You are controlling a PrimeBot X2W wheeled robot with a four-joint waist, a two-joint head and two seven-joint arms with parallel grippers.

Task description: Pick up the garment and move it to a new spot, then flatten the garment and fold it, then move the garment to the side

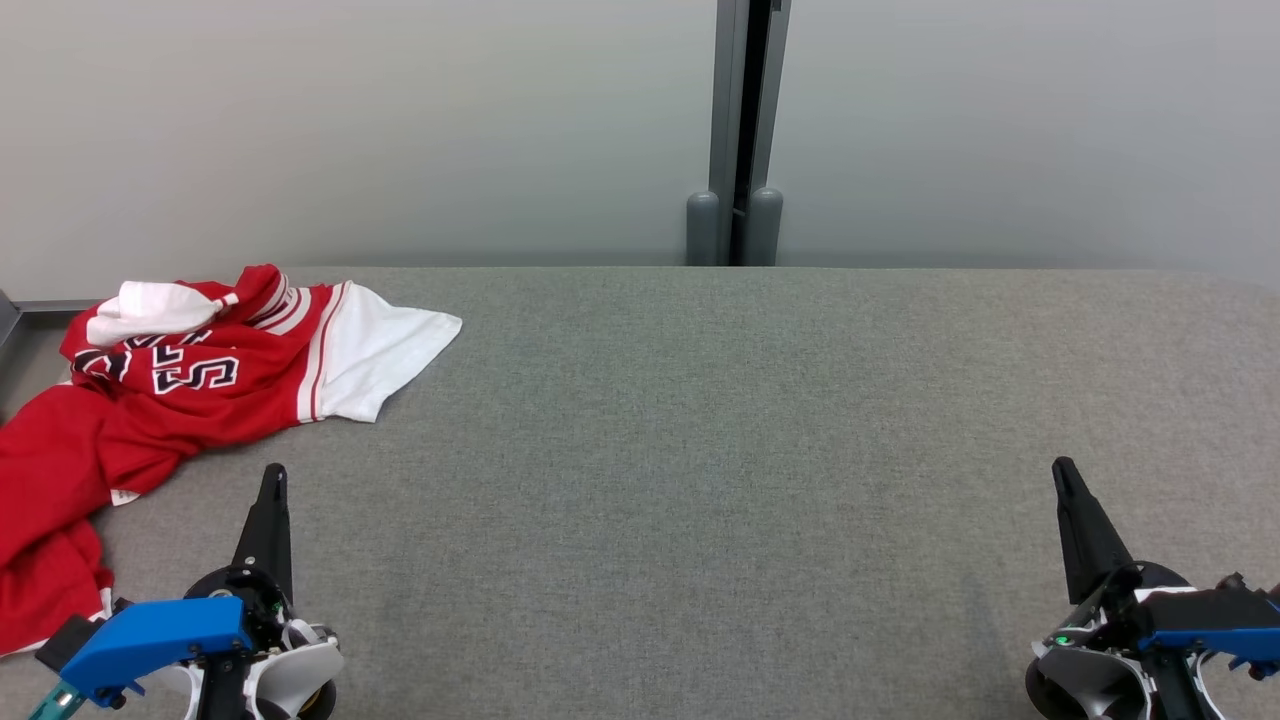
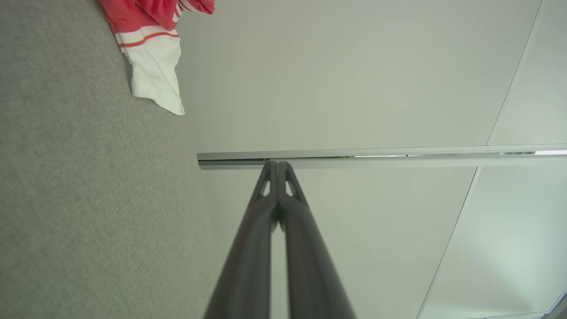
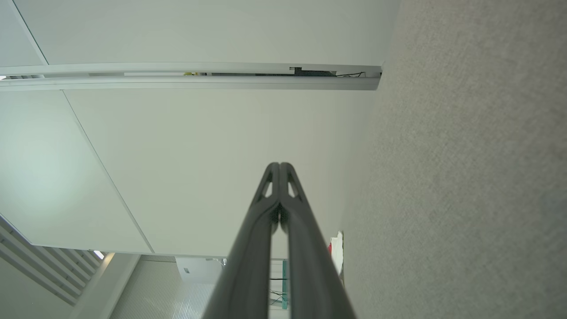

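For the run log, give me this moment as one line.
phase: pre-grasp | garment: crumpled, far left | left pincer: shut, empty | right pincer: shut, empty

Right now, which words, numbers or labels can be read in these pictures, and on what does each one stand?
"ES" (uncertain): large dark letters with white edges on the red and white garment; folds hide the rest of the word.
Small white tag at the garment's lower edge: too small to read.
No other text is readable.
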